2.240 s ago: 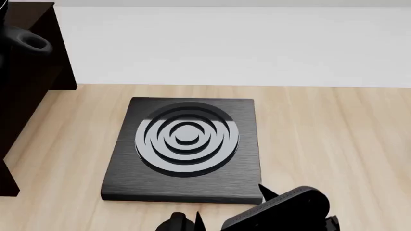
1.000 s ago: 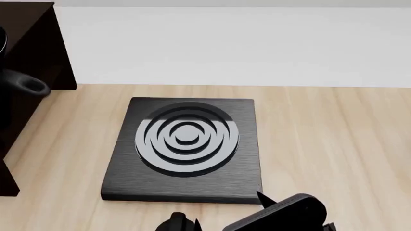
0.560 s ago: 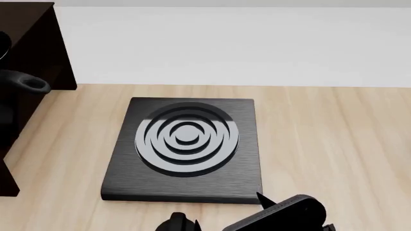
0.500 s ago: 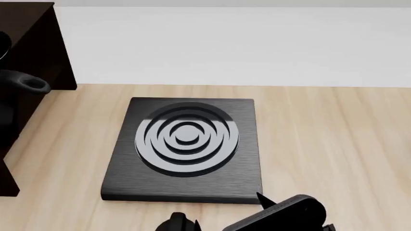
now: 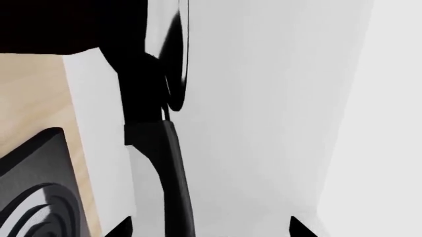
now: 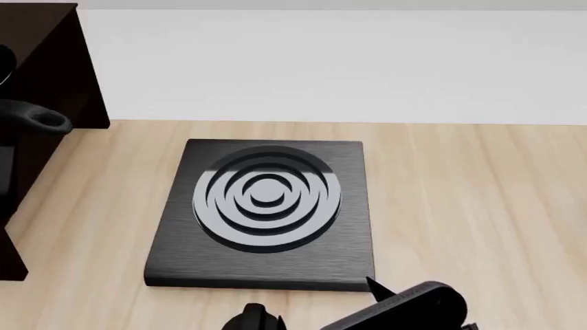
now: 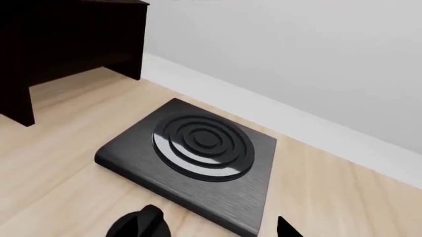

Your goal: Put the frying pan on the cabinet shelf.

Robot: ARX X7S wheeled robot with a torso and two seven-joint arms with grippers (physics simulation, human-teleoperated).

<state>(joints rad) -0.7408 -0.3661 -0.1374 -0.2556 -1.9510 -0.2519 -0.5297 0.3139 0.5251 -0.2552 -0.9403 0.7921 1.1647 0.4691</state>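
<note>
The frying pan's handle (image 5: 173,173) runs between my left gripper's (image 5: 211,229) wide-apart fingertips (image 5: 122,229) without touching either; that gripper is open. Past the handle, the pan's body (image 5: 174,49) shows edge-on with its silvery rim, against the dark cabinet (image 5: 66,24). In the head view only the handle's loop end (image 6: 41,121) sticks out from the cabinet (image 6: 51,69) at the far left; just a sliver of the pan's body shows above it, and the shelf board under the pan is hidden. My right gripper (image 7: 214,228) hovers open and holds nothing, above the tabletop just in front of the hob.
A square black hob (image 6: 264,206) with concentric rings lies mid-table on the pale wooden tabletop (image 6: 477,206). The cabinet's leg (image 7: 19,106) stands on the table beside it. A white wall (image 6: 330,62) closes off the back.
The handle's loop end dropped lower beside the cabinet between the first two frames, then held still. My right gripper sank slightly toward the bottom edge.
</note>
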